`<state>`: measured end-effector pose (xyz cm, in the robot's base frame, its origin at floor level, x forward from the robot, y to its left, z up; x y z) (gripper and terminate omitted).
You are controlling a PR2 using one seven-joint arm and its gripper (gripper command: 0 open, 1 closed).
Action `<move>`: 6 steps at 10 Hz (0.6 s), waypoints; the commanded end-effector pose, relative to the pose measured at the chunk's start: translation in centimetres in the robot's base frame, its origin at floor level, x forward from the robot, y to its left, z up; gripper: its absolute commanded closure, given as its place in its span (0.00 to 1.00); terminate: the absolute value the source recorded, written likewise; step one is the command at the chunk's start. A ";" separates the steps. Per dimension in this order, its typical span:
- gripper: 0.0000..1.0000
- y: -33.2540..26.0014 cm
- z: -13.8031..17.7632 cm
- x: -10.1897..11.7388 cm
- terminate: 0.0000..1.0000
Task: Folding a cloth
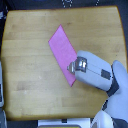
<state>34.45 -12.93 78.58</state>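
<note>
Cloth: we see the cloth [64,53], a flat pink-magenta parallelogram, lying on the wooden table [30,75], its long axis running diagonally from the upper middle down toward the exterior view's right.

Cloth position: we place it a little right of the tabletop's centre in the exterior view, much smaller than the board, with bare wood on every side except where the arm covers it.

Cloth surface: we read it as smooth and single-toned; we cannot tell from this blurred picture whether it is one layer or more.

Gripper: we find the gripper [73,66] over the cloth's lower end, its metallic tip pointing toward the exterior view's left.

Gripper state: we cannot tell whether the fingers are spread or pressed together; the tip is a small bright blur, and we cannot say whether it pinches the fabric or only sits above it.

Arm: we see the arm [97,75], grey and white, entering from the lower right corner of the exterior view and hiding part of the cloth's lower right edge.

Table: we note a light wooden top with rounded corners filling most of the view.

Surroundings: we make out dark floor beyond the far edge and pale shapes at the left and bottom borders, too unclear to name.
</note>
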 end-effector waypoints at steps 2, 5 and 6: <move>0.00 4.2 1.4 -3.1 0.00; 0.00 3.3 -0.9 -4.7 0.00; 0.00 3.1 -1.1 -4.8 0.00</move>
<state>32.58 -9.24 76.53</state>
